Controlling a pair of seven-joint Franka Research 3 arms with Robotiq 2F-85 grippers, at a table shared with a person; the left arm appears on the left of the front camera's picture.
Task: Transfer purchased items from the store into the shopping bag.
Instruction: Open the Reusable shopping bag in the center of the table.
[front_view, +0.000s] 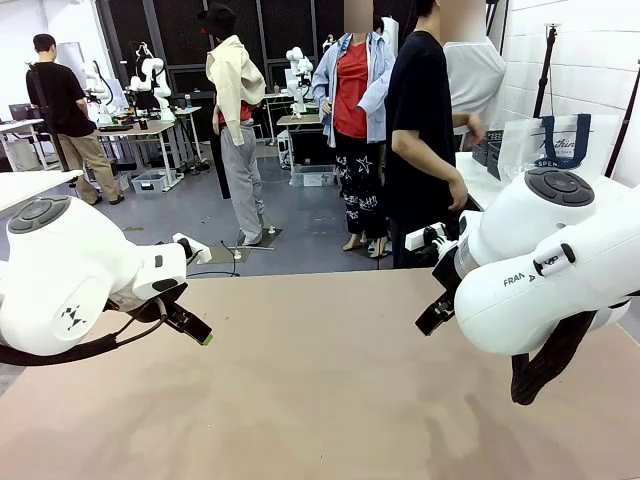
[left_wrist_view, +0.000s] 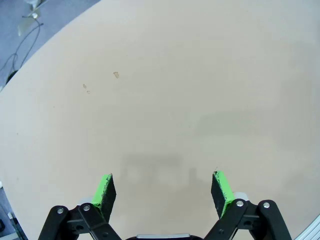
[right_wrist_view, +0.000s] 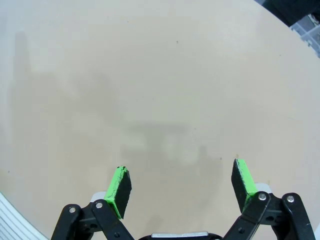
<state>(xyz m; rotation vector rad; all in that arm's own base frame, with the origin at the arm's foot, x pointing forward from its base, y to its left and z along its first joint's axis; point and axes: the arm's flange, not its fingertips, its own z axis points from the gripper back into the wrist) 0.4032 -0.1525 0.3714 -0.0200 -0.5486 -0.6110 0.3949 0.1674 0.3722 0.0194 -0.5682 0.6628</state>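
- In our left wrist view, the left gripper (left_wrist_view: 165, 187) hangs over the tan table (left_wrist_view: 190, 90) with its fingers spread wide.
- In our right wrist view, the right gripper (right_wrist_view: 180, 185) is spread just as wide above the table.
- From the front we see the shopping bag (front_view: 562, 146) upright beyond the table's far right corner. The right arm (front_view: 540, 260) hides its lower part.
- A person in black (front_view: 420, 130) stands at the table's far edge, just beside the bag.
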